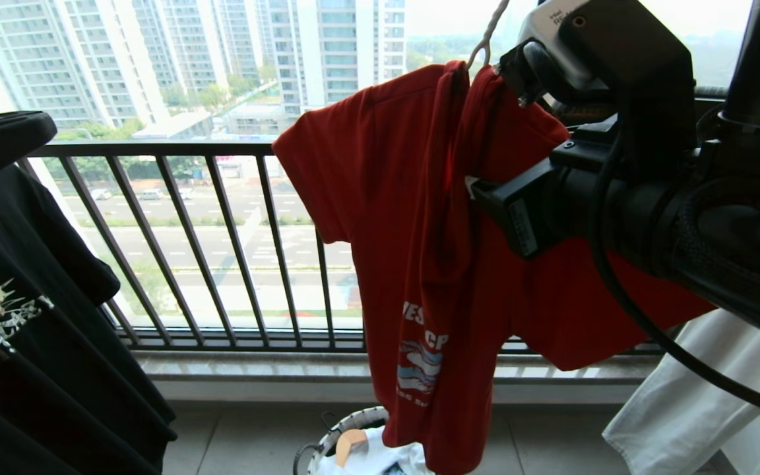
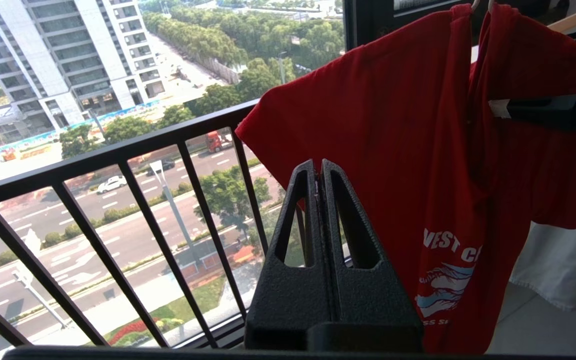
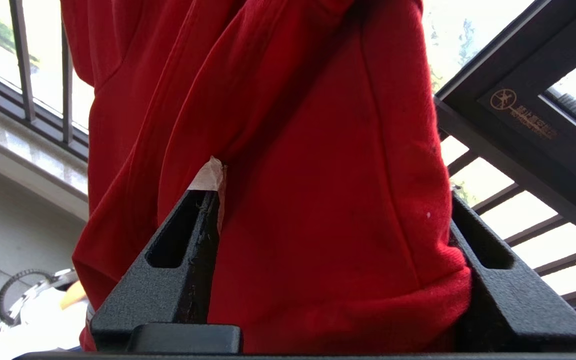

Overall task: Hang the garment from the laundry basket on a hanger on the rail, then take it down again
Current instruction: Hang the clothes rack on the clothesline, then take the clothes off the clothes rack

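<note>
The red garment [image 1: 386, 198] hangs in front of the balcony bars on the thin white hanger [image 1: 485, 36], whose hook runs up past the head view's top edge. The rail is out of view. My right gripper [image 1: 505, 132] stands open at the garment's shoulder, and red cloth [image 3: 318, 175] lies loose between its wide-apart jaws. One of its fingertips [image 3: 210, 172] carries pale tape. Lower down and left of the garment [image 2: 393, 125], my left gripper [image 2: 318, 164] is shut on nothing. The laundry basket [image 1: 347, 429] stands on the floor below the hem.
The black balustrade [image 1: 156, 150] closes off the balcony behind the garment. A black T-shirt [image 1: 24, 316] hangs at the left and white cloth [image 1: 703, 396] at the lower right. White cloth lies in the basket. A wooden hanger [image 2: 573, 17] shows beyond the red shoulder.
</note>
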Motion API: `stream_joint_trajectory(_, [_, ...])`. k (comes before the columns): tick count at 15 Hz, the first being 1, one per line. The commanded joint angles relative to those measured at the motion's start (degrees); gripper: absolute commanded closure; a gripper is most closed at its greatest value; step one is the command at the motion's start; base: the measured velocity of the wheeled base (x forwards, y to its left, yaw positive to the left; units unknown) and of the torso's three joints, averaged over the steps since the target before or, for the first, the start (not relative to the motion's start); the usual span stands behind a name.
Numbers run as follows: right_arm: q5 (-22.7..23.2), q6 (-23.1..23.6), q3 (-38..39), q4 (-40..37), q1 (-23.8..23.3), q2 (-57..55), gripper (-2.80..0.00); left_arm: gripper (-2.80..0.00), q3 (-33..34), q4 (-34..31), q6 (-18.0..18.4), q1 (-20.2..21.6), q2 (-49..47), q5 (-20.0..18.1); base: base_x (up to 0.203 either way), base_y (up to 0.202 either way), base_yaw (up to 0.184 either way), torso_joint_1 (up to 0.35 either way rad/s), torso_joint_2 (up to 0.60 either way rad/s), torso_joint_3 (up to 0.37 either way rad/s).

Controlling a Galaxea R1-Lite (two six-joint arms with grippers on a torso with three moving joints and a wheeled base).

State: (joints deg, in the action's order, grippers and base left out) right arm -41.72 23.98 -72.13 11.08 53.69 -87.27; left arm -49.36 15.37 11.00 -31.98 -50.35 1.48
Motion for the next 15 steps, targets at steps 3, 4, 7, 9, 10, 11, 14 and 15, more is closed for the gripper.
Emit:
stream_joint_trajectory(3, [2.14,-0.12,12.30,0.15,-0.73,8.16,-2.80,0.00,0.05,0.09,0.08,-0.02,-0.19,0.02,0.000,0.000,0.000,0.000,0.00,0.000])
stream_joint_trajectory(4, [3.12,-0.24,14.54,0.16,-1.32,9.76,-2.80,0.00,0.05,0.01,0.17,-0.02,-0.16,0.02,0.000,0.000,0.000,0.000,0.00,0.000])
stream_joint_trajectory(7, [8.52,-2.37,20.15,0.14,-5.23,14.15,-2.80,0.00,0.14,0.01,0.25,-0.02,-0.10,-0.17,0.000,0.000,0.000,0.000,0.00,0.000])
stream_joint_trajectory(9, [13.27,-5.91,23.26,-0.09,-8.68,16.04,-2.80,0.00,0.25,0.01,0.17,-0.02,0.22,-2.84,0.000,0.000,0.000,0.000,0.00,0.000])
stream_joint_trajectory(10, [15.88,-6.15,24.82,-0.09,-10.65,16.87,-2.80,0.00,0.58,0.01,0.25,-0.02,0.25,-3.23,0.000,0.000,0.000,0.000,0.00,0.000])
stream_joint_trajectory(11, [18.82,-6.40,26.25,-0.09,-12.45,17.93,-2.80,0.00,0.58,0.01,0.25,-0.02,0.21,-3.23,0.000,0.000,0.000,0.000,0.00,0.000])
stream_joint_trajectory(14, [26.47,-9.16,29.49,-0.09,-16.83,20.50,-2.80,0.00,0.58,0.01,0.25,-0.02,0.18,-3.32,0.000,0.000,0.000,0.000,0.00,0.000])
stream_joint_trajectory(15, [28.55,-10.97,30.31,-0.17,-17.89,21.10,-2.80,0.00,0.58,0.01,0.25,-0.02,0.25,-3.32,0.000,0.000,0.000,0.000,0.00,0.000])
